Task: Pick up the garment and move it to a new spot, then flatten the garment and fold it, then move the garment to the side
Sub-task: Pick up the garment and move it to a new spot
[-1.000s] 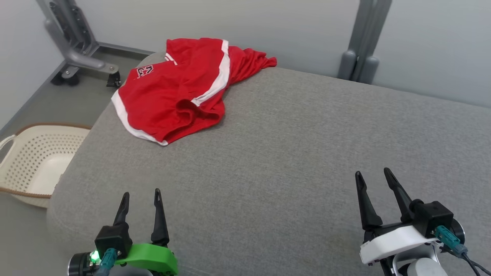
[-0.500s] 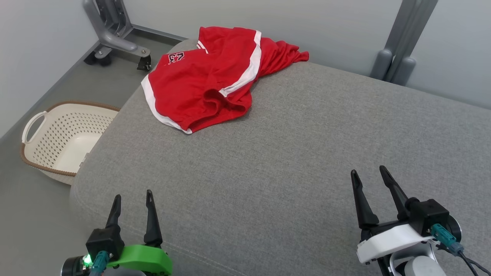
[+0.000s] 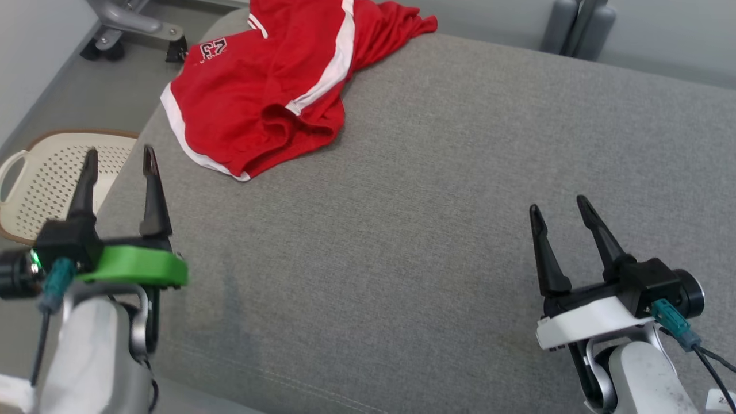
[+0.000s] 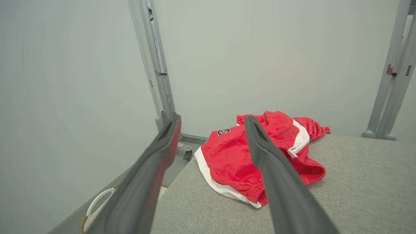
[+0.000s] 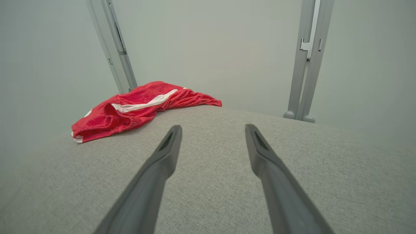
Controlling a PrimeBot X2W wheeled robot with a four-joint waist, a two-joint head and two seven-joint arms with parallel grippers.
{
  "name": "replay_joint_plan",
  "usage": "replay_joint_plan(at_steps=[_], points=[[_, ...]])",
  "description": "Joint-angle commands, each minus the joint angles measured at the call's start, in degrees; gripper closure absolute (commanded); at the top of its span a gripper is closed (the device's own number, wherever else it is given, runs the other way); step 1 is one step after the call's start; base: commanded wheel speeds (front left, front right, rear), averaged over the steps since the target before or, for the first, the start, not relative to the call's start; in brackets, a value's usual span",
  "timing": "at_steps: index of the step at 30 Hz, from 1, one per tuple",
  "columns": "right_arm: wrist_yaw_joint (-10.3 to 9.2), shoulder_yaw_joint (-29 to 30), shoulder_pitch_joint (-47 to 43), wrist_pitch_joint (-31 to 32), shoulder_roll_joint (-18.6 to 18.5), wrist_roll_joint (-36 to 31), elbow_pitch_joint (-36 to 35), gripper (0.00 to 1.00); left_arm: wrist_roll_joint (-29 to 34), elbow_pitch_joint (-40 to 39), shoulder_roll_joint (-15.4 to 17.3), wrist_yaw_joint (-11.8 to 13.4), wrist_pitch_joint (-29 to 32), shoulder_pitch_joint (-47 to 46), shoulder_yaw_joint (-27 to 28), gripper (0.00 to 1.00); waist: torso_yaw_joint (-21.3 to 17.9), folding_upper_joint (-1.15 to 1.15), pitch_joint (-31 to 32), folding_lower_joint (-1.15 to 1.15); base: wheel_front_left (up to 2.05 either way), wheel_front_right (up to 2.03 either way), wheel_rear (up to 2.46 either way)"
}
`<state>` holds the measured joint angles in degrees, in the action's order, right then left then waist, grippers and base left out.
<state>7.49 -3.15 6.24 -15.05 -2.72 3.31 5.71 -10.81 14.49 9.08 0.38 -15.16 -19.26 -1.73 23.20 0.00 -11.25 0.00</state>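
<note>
At the far left corner of the grey cushion (image 3: pixel 460 190), the red garment (image 3: pixel 259 98) is found crumpled, with white trim and one edge draped over the corner. It is judged light, soft and limp, likely to sag and bunch, so a pinch on the near white-banded hem or a thick fold ridge is advised. The left tool (image 3: pixel 120 152) is spread wide and empty, aimed at the garment but short of it, near a cream basket (image 3: pixel 40 184); the right tool (image 3: pixel 558 203) is likewise spread and empty, well apart over bare cushion.
</note>
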Motion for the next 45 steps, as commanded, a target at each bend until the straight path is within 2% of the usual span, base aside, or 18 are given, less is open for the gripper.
replay_joint_plan(at_steps=[1, 4, 11, 20, 24, 29, 33, 34, 35, 36, 37, 45], points=[[0.01, 0.0, 1.3, -0.2, -0.3, -0.6, -0.5, 0.0, 1.0, 1.7, 1.8, -0.9, 0.4, -3.7, -0.4, 0.0, -3.8, 0.0, -5.1, 0.0, 0.0, 0.0, 0.0], [0.01, -0.2, 3.1, -0.2, -0.3, -1.8, -1.7, 0.0, 1.1, 6.2, 4.0, -2.8, 3.5, -12.8, -1.0, 0.0, -5.2, 0.0, -7.9, 0.0, 0.0, 0.0, 0.0], [0.01, -2.6, 6.2, -0.2, -0.3, -2.8, -2.3, 0.0, -2.4, 17.8, 5.7, -6.9, 13.8, -27.2, -3.9, 0.0, -9.5, 0.0, -12.7, 0.0, 0.0, 0.0, 0.0], [0.01, -3.5, 8.0, -0.2, -0.3, -2.7, -2.3, 0.0, -4.4, 30.3, 7.2, -7.7, 19.7, -34.0, -7.2, 0.0, -15.4, 0.0, -16.8, 0.0, 0.0, 0.0, 0.0], [0.01, -3.4, 8.1, -0.2, -0.3, -2.2, -2.5, 0.0, -3.9, 35.2, 7.7, -5.6, 20.9, -35.0, -7.3, 0.0, -16.7, 0.0, -17.6, 0.0, 0.0, 0.0, 0.0], [0.01, -3.2, 8.3, -0.2, -0.3, -1.7, -2.4, 0.0, -3.9, 40.9, 8.3, -0.9, 22.7, -35.7, -6.5, 0.0, -17.0, 0.0, -17.5, 0.0, 0.0, 0.0, 0.0], [0.01, -3.3, 8.3, -0.2, -0.2, -1.7, -2.2, 0.0, -4.8, 43.5, 7.9, -0.4, 22.9, -35.7, -6.1, 0.0, -16.3, 0.0, -16.8, 0.0, 0.0, 0.0, 0.0], [0.01, -3.4, 8.3, -0.2, -0.3, -1.6, -2.1, 0.0, -4.5, 43.8, 8.0, -0.3, 22.5, -35.7, -6.4, 0.16, -16.2, 0.0, -16.5, 0.0, 0.0, 0.0, 0.0], [0.01, -3.5, 8.3, -0.2, -0.3, -1.5, -2.0, 0.0, -4.1, 44.0, 8.2, -0.1, 21.9, -35.8, -6.6, 0.46, -15.9, 0.0, -16.1, 0.0, 0.0, 0.0, 0.0], [0.01, -3.5, 8.2, -0.2, -0.3, -1.4, -1.8, 0.0, -4.0, 44.1, 8.2, -0.2, 21.4, -35.8, -6.8, 0.88, -15.8, 0.0, -15.8, 0.0, 0.0, 0.0, 0.0], [0.01, -3.5, 8.2, -0.2, -0.3, -1.4, -1.7, 0.0, -4.1, 44.0, 8.2, -0.4, 20.4, -35.9, -6.9, 1.0, -15.6, 0.0, -15.2, 0.0, 0.0, 0.0, 0.0], [0.01, -3.0, 6.3, -0.2, -0.3, 0.1, -0.8, 0.0, -1.7, 42.5, 9.7, -0.6, 13.3, -37.7, -9.2, 1.0, -15.4, 0.0, -8.3, 0.0, 0.0, 0.0, 0.0]])
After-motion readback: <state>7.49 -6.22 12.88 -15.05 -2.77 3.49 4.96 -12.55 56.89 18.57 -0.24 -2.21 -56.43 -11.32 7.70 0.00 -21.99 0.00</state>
